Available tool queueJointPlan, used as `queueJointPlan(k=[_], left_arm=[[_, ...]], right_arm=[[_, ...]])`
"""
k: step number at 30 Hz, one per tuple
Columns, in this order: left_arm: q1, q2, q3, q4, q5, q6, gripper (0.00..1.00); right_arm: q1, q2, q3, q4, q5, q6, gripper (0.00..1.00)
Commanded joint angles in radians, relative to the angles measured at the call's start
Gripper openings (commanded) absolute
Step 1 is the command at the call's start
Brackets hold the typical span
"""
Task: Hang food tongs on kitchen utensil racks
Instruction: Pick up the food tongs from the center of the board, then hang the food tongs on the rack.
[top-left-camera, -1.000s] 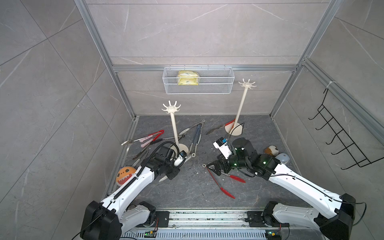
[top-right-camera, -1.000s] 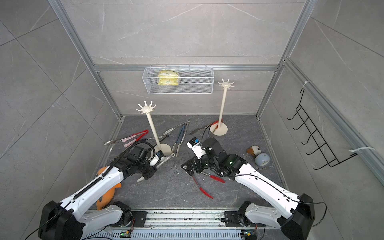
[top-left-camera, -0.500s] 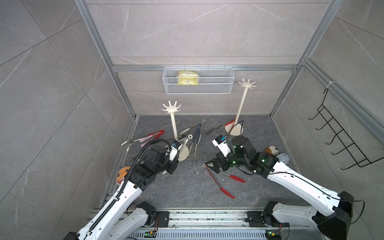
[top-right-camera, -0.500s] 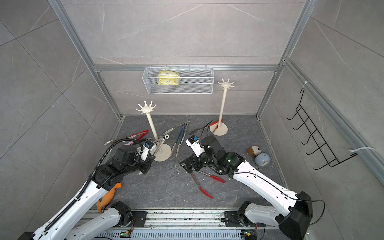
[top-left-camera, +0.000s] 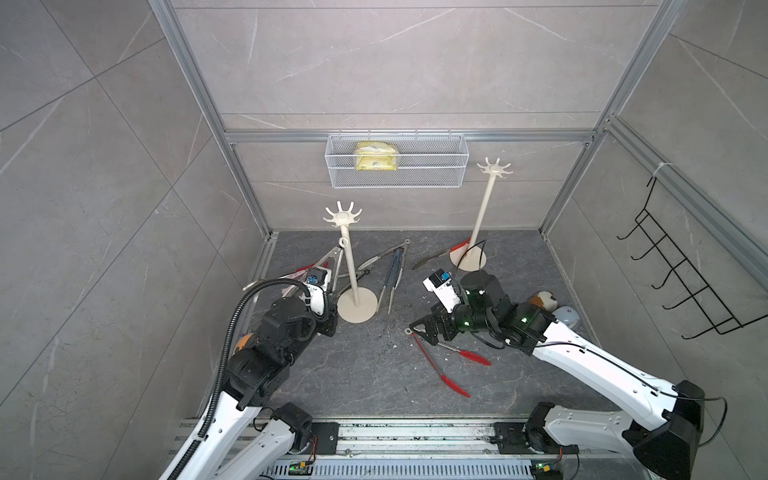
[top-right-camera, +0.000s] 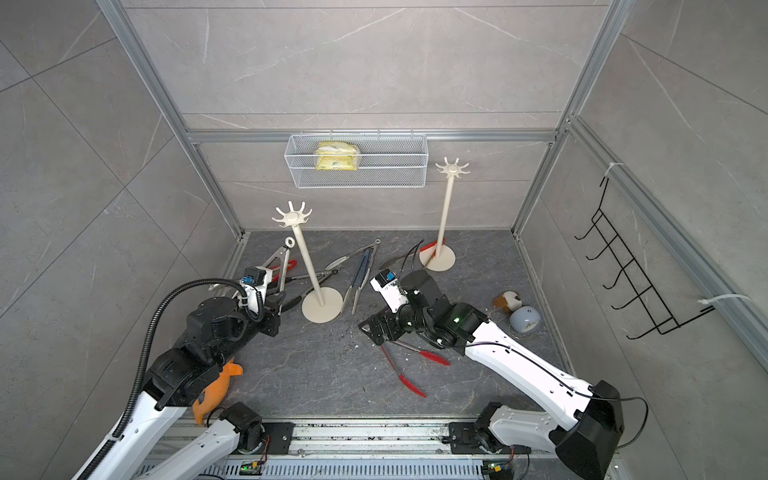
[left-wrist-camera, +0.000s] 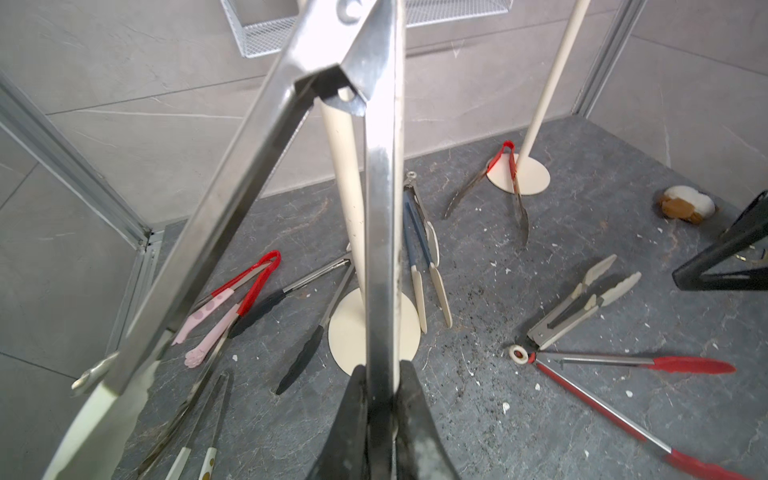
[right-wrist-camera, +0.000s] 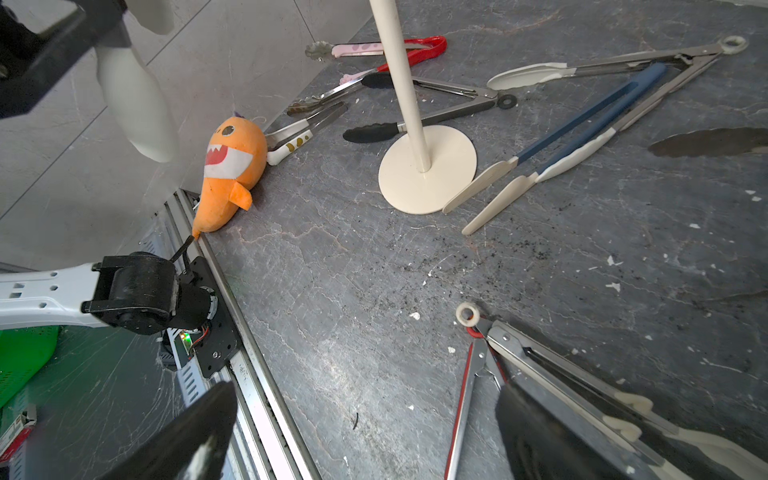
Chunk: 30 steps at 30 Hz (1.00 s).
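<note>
Beside rack pole (left-wrist-camera: 343, 187), steel tongs (left-wrist-camera: 379, 232) clamped in left gripper (left-wrist-camera: 382, 386), ring uppermost

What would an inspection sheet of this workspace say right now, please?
Surface: dark stone-look floor, speckled with crumbs.
Job's things: steel tongs lifted beside the near stand; red-tipped tongs and others lie on the floor; nothing hangs on it or the far stand.
Clutter: orange shark toy, brown-and-white toy, grey dome.
Grippers: left gripper shut on the steel tongs; right gripper open over the red-tipped tongs' ring end.
Cables: black ribbed hose along the left arm; thin wire loops by the far stand's base.
Surroundings: grey tiled walls; wire basket holding a yellow packet; black hook rack on the side wall.
</note>
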Motion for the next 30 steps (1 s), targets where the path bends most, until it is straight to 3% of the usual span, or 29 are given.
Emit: queueJointPlan(k=[1,11,30], left_arm=[[-0.005,-0.007,0.064,0.060,-0.079,-0.041,0.00],[-0.005,0.030,0.113,0.045,-0.136,-0.066,0.00],[-0.005,0.069,0.113,0.042,-0.100,-0.086,0.01]], right_arm=[[-0.005,0.005,0.030,0.016,0.009,0.006,1.00],[-0.005,-0.001,0.018,0.021,-0.001,0.015,0.99],[-0.005,-0.024,-0.011,0.022,-0.006,0.043,0.99]])
